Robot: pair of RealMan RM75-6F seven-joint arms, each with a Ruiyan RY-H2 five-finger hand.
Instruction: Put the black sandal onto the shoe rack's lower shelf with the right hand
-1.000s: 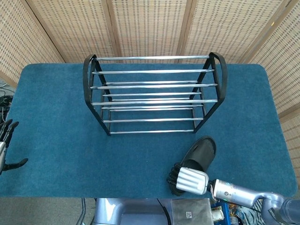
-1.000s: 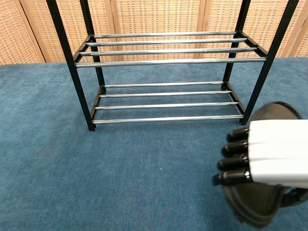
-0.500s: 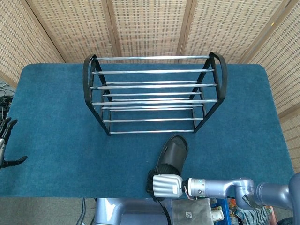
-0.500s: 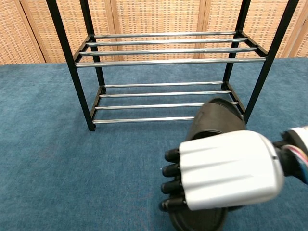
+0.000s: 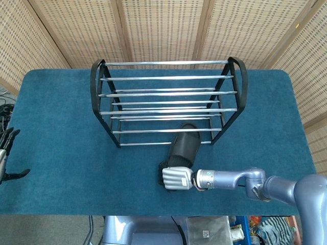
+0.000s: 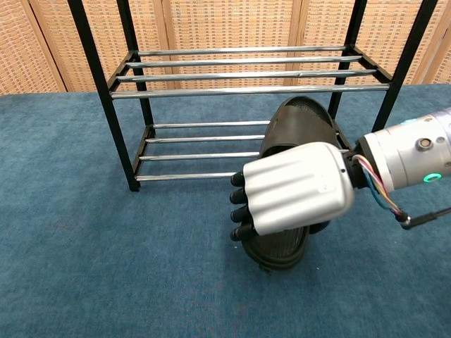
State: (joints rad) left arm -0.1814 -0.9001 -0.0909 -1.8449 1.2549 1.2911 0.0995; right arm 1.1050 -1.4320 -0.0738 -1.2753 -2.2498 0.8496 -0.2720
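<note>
Right hand (image 6: 294, 188) grips the heel end of the black sandal (image 5: 184, 147), fingers curled around its left side. Sandal's toe pokes in over the front rails of the shoe rack (image 5: 168, 99) at lower-shelf level, right half of the rack; heel end sticks out toward the tabletop's (image 5: 61, 153) near edge. Cannot tell if the sole rests on the rails. Rack sits mid-tabletop toward the far edge, upper shelf bare. Left hand (image 5: 6, 153) sits at the tabletop's left edge, fingers spread, holding nothing.
</note>
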